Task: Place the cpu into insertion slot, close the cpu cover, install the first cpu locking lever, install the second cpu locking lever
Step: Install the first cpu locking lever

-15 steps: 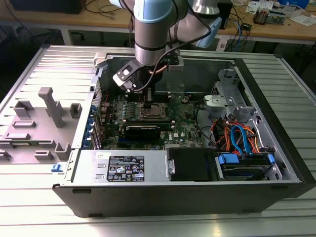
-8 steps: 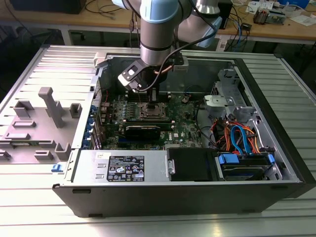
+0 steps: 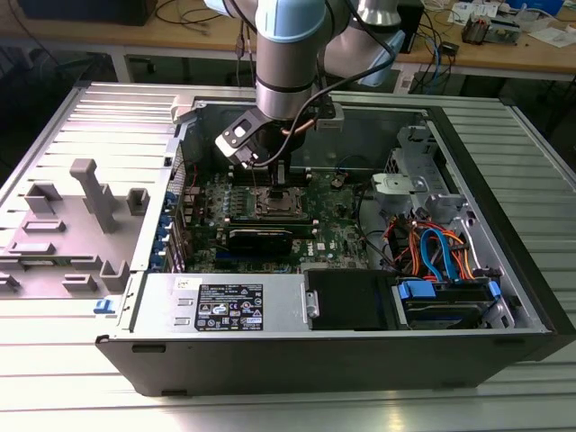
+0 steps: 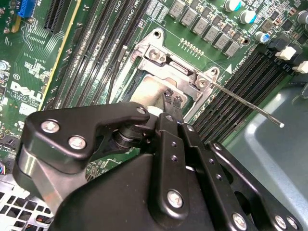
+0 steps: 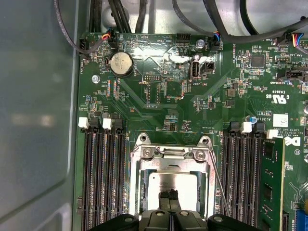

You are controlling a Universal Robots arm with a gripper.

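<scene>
Over the middle of the motherboard (image 5: 159, 96), inside the open computer case (image 3: 504, 297) on the desk (image 3: 270, 405), the gripper (image 5: 169, 196) points straight down at the processor socket. Its 2 fingertips (image 5: 165, 195) are pressed together with nothing visible between them, and they meet the shiny top of the cpu (image 5: 173, 180).

The cpu lies flat in the socket, directly under the gripper. Around it sits the cpu cover (image 5: 168, 162), lowered so that the chip shows through its square opening.

In the second wrist view, 1 thin wire lever (image 4: 250, 108) sticks out from the corner of the cover and slants away over the memory slots (image 4: 231, 91). A 2nd, darker lever (image 4: 115, 77) runs along the opposite side of the socket. The thin lever is not latched; whether the darker one is cannot be told.
</scene>
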